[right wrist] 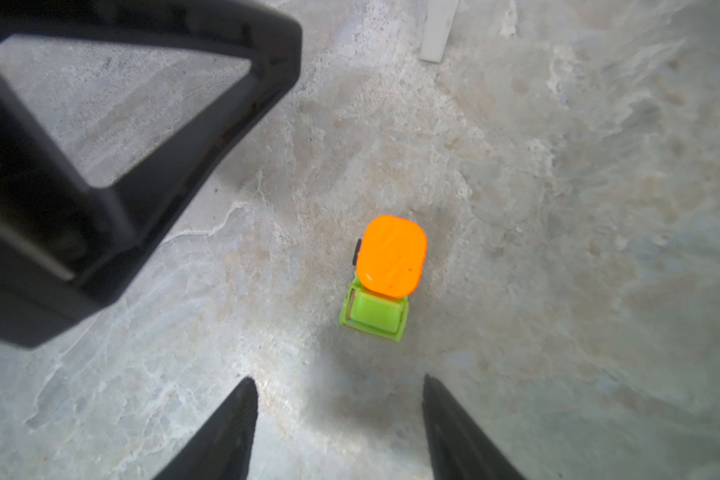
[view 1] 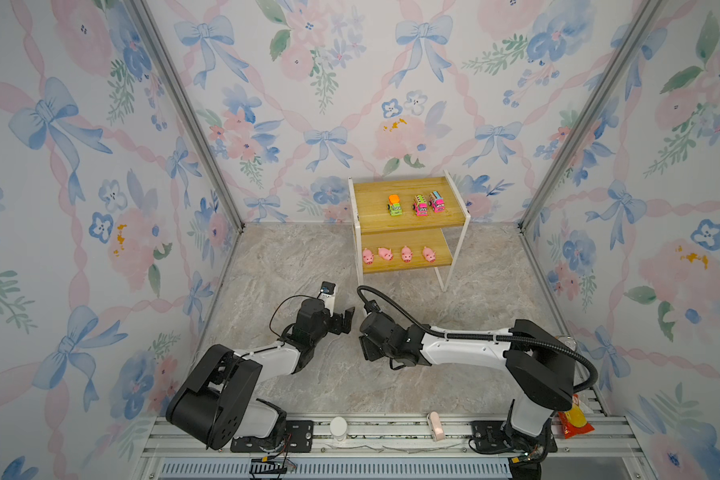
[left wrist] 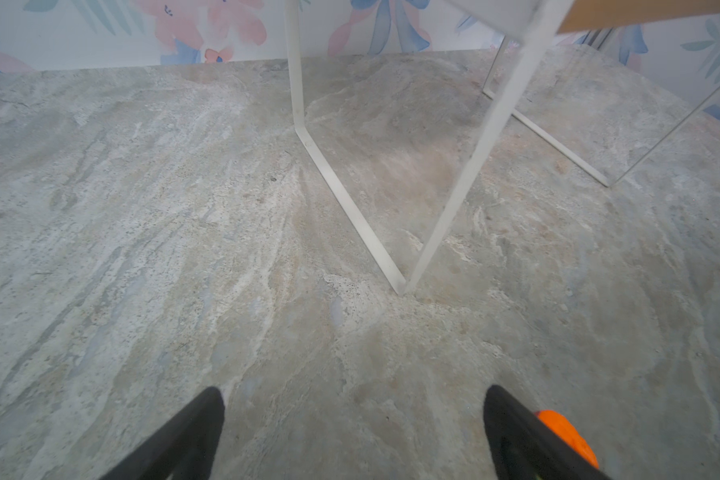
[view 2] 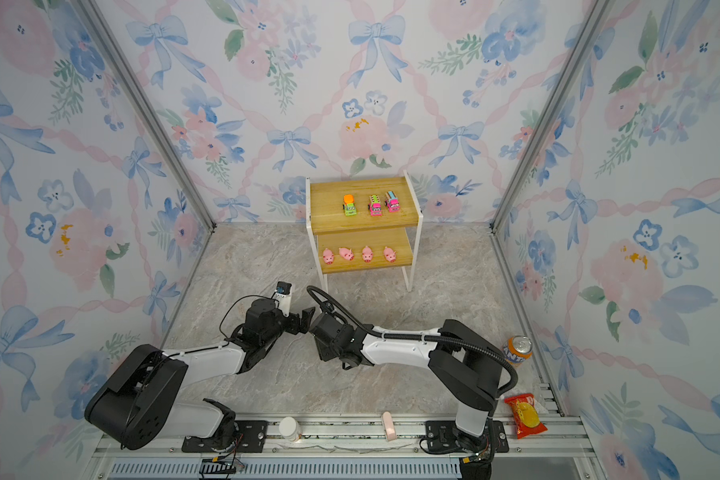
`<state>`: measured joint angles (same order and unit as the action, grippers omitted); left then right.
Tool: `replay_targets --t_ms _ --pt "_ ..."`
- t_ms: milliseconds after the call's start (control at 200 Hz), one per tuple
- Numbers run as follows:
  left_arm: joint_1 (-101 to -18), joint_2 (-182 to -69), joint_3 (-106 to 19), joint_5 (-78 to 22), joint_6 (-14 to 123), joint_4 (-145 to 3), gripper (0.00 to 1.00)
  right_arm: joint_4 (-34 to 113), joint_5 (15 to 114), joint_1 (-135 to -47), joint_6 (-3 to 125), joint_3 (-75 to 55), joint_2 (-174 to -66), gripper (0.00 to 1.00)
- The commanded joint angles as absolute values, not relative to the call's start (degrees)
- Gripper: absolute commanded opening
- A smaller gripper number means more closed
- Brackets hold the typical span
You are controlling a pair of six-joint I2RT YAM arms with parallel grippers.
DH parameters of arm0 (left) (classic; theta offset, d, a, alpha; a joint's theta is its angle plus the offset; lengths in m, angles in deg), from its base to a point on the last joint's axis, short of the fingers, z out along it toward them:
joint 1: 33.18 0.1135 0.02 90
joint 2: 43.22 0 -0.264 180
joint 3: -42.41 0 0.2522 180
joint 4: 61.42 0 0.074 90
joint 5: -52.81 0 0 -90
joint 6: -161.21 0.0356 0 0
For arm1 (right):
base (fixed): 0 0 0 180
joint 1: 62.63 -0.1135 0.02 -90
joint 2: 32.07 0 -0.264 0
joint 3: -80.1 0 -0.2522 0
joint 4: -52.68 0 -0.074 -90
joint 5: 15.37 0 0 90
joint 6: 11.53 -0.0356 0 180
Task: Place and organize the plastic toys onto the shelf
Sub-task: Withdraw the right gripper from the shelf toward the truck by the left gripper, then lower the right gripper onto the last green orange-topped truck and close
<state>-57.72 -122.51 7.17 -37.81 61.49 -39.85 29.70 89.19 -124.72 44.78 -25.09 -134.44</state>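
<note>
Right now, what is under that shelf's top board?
Four pink pigs line the front of the lower board. Its back part is hidden beneath the top board, so I cannot tell what lies there.

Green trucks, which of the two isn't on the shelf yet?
The truck sitting on the tabletop, just ahead of the open right gripper. The other truck stands on the shelf, on its top board.

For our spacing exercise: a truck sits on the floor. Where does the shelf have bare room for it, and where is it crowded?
Bare: top board, between the white frame and the shelved truck. Crowded: right of that truck, two buses side by side; lower board, four pigs in a row.
</note>
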Motion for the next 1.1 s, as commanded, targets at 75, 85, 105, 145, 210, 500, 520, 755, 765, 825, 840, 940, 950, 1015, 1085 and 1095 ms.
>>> replay_targets --t_ms 75,85,105,145,210,500,520,755,765,825,840,940,950,1015,1085,1095 --pt "-57.0 -122.5 7.4 -37.1 60.3 -40.7 0.98 34.3 84.6 -121.2 44.2 -23.7 -136.6 0.63" --pt "-57.0 -122.5 7.4 -37.1 60.3 -40.7 0.98 34.4 84.5 -120.9 44.3 -23.7 -136.7 0.63" --pt "-57.0 -122.6 7.4 -37.1 60.3 -40.7 0.98 34.4 84.3 -120.7 44.5 -23.4 -137.0 0.63" --pt "-56.9 -122.6 7.5 -36.9 60.3 -40.7 0.98 33.9 83.9 -120.2 44.9 -22.8 -137.5 0.62" --pt "-56.8 -122.8 7.5 -36.9 60.3 -40.7 0.98 33.2 83.4 -119.5 45.6 -21.7 -138.5 0.62" --pt "-56.4 -122.9 7.4 -36.7 60.2 -40.7 0.98 29.8 83.2 -118.7 47.0 -16.3 -143.2 0.60" --pt "-56.4 -122.9 7.5 -36.7 60.2 -40.7 0.98 29.7 83.3 -118.8 46.9 -16.2 -143.3 0.60" --pt "-56.2 -123.1 7.3 -36.3 60.1 -40.7 0.98 28.3 83.7 -118.1 47.1 -16.2 -143.5 0.52" --pt "-56.1 -123.1 7.4 -36.3 60.1 -40.7 0.98 28.2 83.7 -118.1 47.1 -16.2 -143.5 0.52" --pt "-56.1 -123.1 7.4 -36.1 60.0 -40.7 0.98 28.0 83.8 -118.0 47.2 -16.4 -143.3 0.50" --pt "-56.2 -123.2 7.3 -36.1 60.0 -40.7 0.98 28.0 83.8 -118.0 47.2 -16.4 -143.3 0.50" --pt "-56.1 -123.1 7.3 -36.0 60.0 -40.7 0.98 28.0 83.6 -117.9 47.3 -16.6 -143.2 0.45" --pt "-56.0 -123.1 7.3 -36.0 60.0 -40.7 0.98 28.0 83.6 -117.9 47.3 -16.4 -143.2 0.45" --pt "-56.0 -123.2 7.3 -36.0 60.0 -40.7 0.98 27.8 83.6 -117.9 47.3 -16.5 -143.2 0.42" --pt "-56.0 -123.1 7.3 -36.0 59.9 -40.7 0.98 27.6 83.5 -118.0 47.3 -16.4 -143.4 0.40" --pt "-56.0 -123.1 7.3 -36.0 59.9 -40.7 0.98 27.4 83.5 -118.0 47.3 -16.4 -143.4 0.39"
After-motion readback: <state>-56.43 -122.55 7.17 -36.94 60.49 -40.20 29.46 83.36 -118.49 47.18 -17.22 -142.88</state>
